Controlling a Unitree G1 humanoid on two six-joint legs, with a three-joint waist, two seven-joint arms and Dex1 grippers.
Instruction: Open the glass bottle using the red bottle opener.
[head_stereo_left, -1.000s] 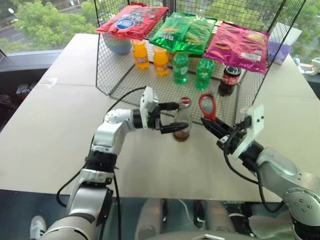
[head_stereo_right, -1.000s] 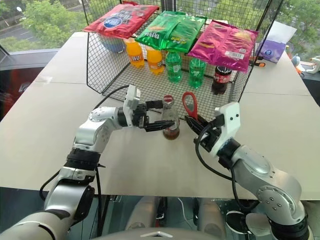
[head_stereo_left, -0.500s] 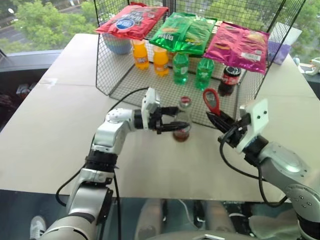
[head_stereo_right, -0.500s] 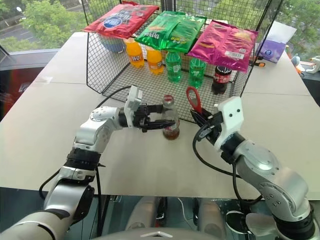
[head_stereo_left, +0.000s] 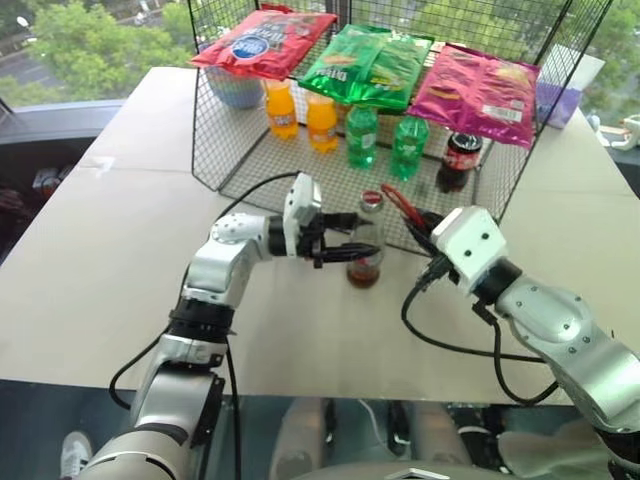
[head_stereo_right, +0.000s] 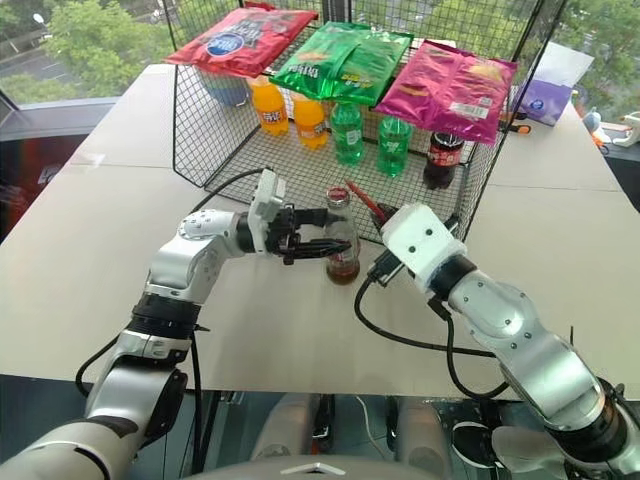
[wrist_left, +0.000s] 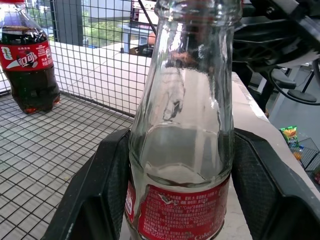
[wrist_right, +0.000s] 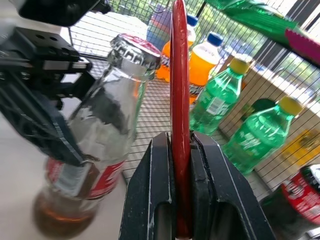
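Black fingers (wrist_left: 100, 195) flanking smooth glass bottle (wrist_left: 182, 125), flat red bottle opener (wrist_right: 179, 100) pinched edge-on

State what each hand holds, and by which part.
Left hand: the glass bottle, by its body. Right hand: the red bottle opener, by its handle.

The glass bottle (head_stereo_left: 366, 243) stands upright on the table, just in front of the wire rack's near edge. It is small and clear, with a narrow neck, a worn red label around its lower body and amber-brown liquid low down. Its crimped red cap is on.

The red bottle opener (head_stereo_left: 398, 207) is just to the right of the bottle's neck, raised off the table near cap height and apart from it. It is flat and thin, seen edge-on, slanting up toward the far left.
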